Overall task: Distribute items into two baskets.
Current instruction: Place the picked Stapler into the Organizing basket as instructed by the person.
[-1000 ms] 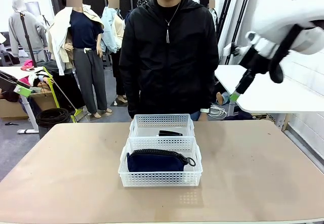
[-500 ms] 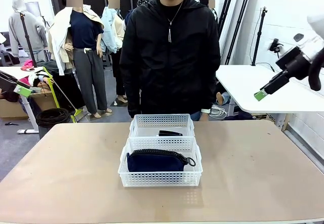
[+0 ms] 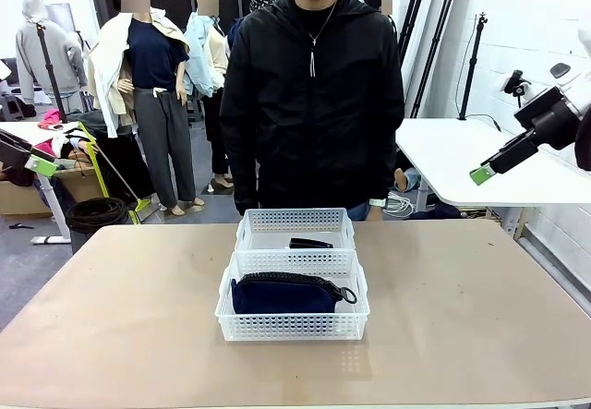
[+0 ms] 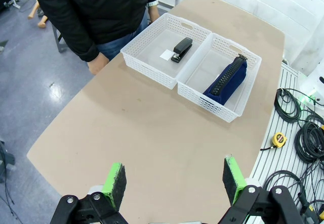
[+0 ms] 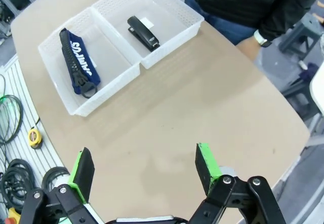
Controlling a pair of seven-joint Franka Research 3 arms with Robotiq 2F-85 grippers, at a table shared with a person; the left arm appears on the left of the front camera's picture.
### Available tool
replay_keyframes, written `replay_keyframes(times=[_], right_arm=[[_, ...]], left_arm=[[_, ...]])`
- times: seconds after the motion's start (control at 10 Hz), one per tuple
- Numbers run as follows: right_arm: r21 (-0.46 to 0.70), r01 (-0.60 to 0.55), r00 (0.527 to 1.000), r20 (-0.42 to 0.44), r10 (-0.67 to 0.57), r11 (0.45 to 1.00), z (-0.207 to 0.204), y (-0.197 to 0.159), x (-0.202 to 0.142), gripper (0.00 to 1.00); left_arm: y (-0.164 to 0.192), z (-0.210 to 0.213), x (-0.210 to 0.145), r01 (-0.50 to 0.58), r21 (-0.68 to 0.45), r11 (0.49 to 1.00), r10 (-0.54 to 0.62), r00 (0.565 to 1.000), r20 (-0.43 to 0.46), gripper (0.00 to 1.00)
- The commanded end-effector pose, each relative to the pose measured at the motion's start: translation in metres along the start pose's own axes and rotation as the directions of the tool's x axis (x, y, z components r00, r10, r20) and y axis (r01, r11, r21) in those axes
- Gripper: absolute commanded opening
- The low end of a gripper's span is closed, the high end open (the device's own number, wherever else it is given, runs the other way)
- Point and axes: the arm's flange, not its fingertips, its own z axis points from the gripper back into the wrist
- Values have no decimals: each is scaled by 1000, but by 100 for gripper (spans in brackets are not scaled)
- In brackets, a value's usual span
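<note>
Two white lattice baskets stand end to end at the table's middle. The near basket [image 3: 294, 321] holds the navy pouch [image 3: 282, 296]; the far basket [image 3: 295, 220] holds the black stapler [image 3: 310, 243]. My right gripper [image 3: 482, 174] hangs high at the right, well away from them, one green pad showing. From the left wrist, my left gripper [image 4: 173, 181] is open and empty high above the table, with the stapler [image 4: 182, 49] and pouch [image 4: 226, 77] far ahead. In the right wrist view the right gripper [image 5: 144, 176] is also open and empty above bare table, short of the pouch [image 5: 78, 62] and stapler [image 5: 143, 32].
A person in a black jacket [image 3: 309, 104] stands at the far edge, hands low by the table. Cables and a yellow tape measure [image 4: 278, 139] lie on a ribbed white surface off the table's side. A white table [image 3: 480, 174] stands behind on the right.
My right arm has swung out of the upper right of the front view, and its gripper has drifted to the right edge. Baskets, pouch and stapler have not moved.
</note>
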Motion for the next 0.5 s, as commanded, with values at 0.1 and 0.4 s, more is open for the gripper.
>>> replay_keyframes(times=[0.1,0.4], right_arm=[[0,4,1000,-2,-4,1000,-1,-2,1,100],[0,4,1000,-2,-4,1000,-1,-2,1,100]], left_arm=[[-1,1,-1,2,-10,1000,-2,1000,18,100],[-1,1,-1,2,-10,1000,-2,1000,18,100]])
